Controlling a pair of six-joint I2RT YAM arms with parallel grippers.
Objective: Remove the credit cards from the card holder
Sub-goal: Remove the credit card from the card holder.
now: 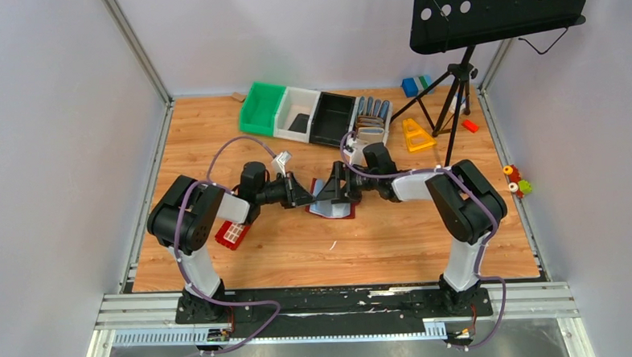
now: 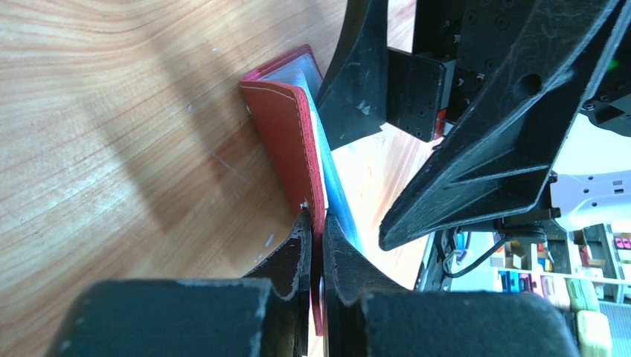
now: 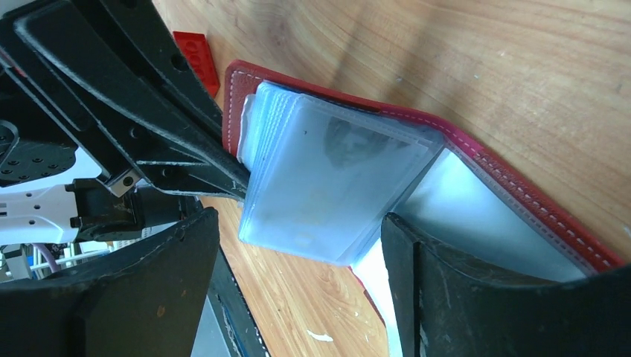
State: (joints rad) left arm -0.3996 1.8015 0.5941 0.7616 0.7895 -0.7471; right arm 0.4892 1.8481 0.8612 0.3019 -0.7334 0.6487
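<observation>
Steadiness mattered: with the card holder [image 1: 332, 207] propped open on the counter [image 1: 428, 246], left jaws pinching its red cover [image 2: 286, 141], the spread right jaws would best close squarely on the clear sleeve stack [image 3: 335, 186] alone.

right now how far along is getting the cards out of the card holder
Done: the card holder is open. In hand: the left end effector pinches its red cover; the right end effector stands open around the clear sleeves. Left: no card shows outside it, so pulling them out remains.
</observation>
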